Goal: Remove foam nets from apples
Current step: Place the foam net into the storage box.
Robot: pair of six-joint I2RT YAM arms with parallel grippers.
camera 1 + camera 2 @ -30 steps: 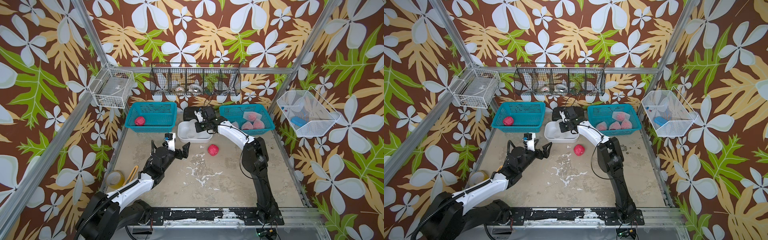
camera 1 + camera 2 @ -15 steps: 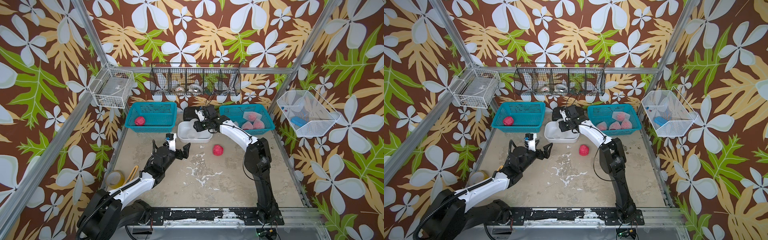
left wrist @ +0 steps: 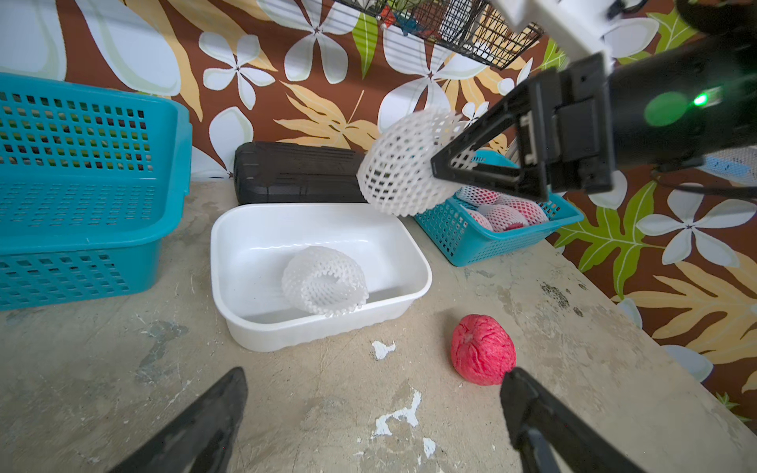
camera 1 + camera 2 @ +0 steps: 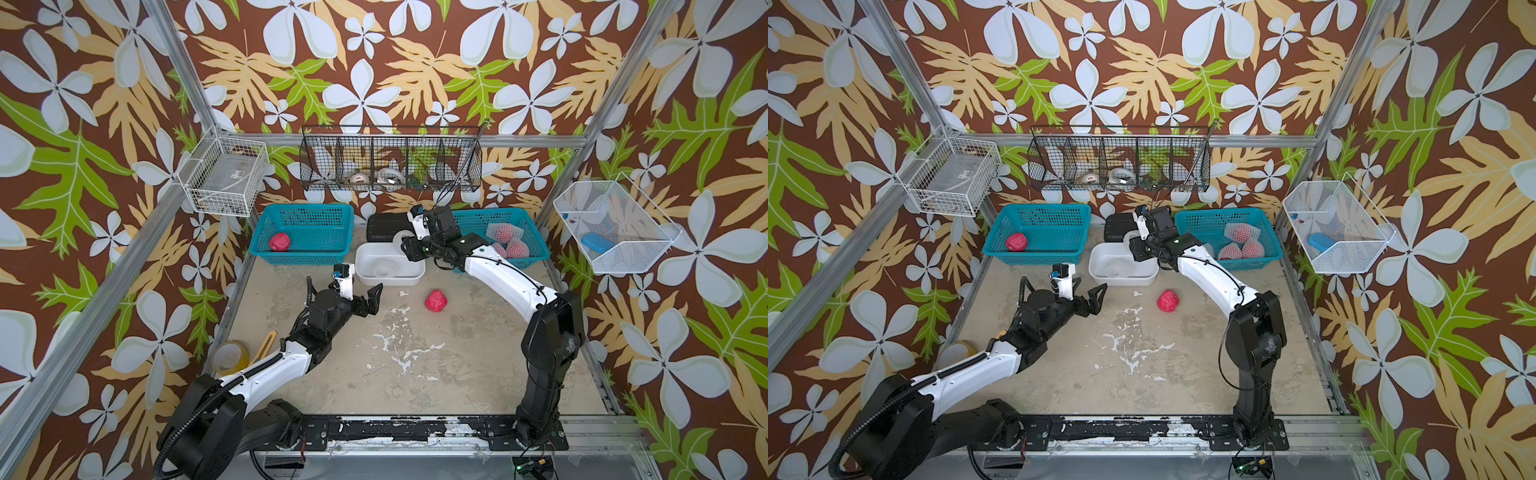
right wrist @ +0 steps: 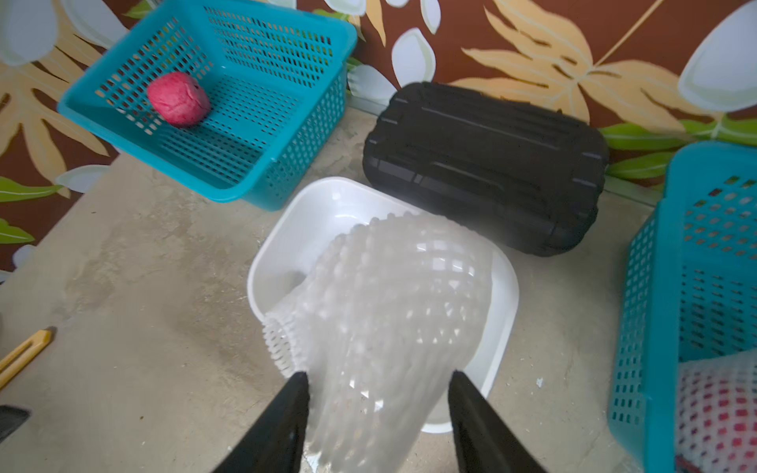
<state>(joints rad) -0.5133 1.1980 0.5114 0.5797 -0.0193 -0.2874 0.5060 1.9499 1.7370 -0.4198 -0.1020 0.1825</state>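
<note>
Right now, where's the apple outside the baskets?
In a top view, the bare red apple lies on the tabletop by the white plastic tub's near right corner.

This is a robotics lab test cell: aluminium frame posts (image 4: 185, 70) carry panels of flowered wallpaper (image 4: 374, 62) around a scuffed counter (image 4: 415, 374), two robot arms (image 4: 274, 370) are mounted on a black base rail (image 4: 395, 430) at its front edge, and wire baskets (image 4: 390, 162) hang from the frame.

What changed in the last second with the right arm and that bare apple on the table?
The right pincer has parted its jaws over the white tray; the foam net sits loosely between them, seemingly being let go. The bare apple rolled slightly toward the right arm. The left pincer, open, stayed put.
</note>
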